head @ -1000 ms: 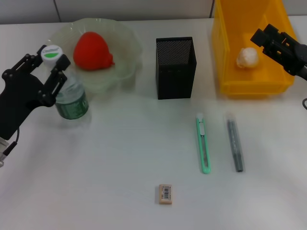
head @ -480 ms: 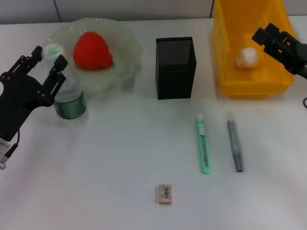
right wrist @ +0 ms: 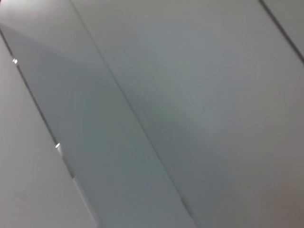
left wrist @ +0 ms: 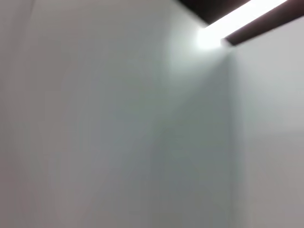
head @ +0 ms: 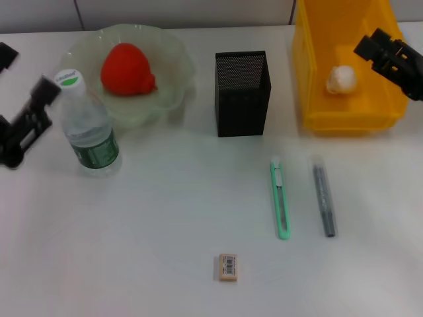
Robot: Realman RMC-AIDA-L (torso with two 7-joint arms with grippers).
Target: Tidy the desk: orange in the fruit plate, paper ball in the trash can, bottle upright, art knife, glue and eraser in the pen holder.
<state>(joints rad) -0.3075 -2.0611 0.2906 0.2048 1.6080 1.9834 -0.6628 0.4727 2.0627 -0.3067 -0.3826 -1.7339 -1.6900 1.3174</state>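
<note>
Bottle (head: 88, 127) stands upright on worktop (head: 165, 231) beside fruit plate (head: 173, 86), left gripper (head: 26, 112) spread open just beside it; retreat is best made sideways, cap untouched.

Both arms are seen only at the edges of the head view, and both are finished in matte black throughout. The left gripper (head: 26, 122) is built from slim, angular linkage bars — a blocky tip is caught by a pale highlight. The right gripper (head: 390, 56) is chunkier, made of stacked rectangular blocks with hard edges (small glossy reflections are visible along them). No body parts are shown in either wrist view.
</note>
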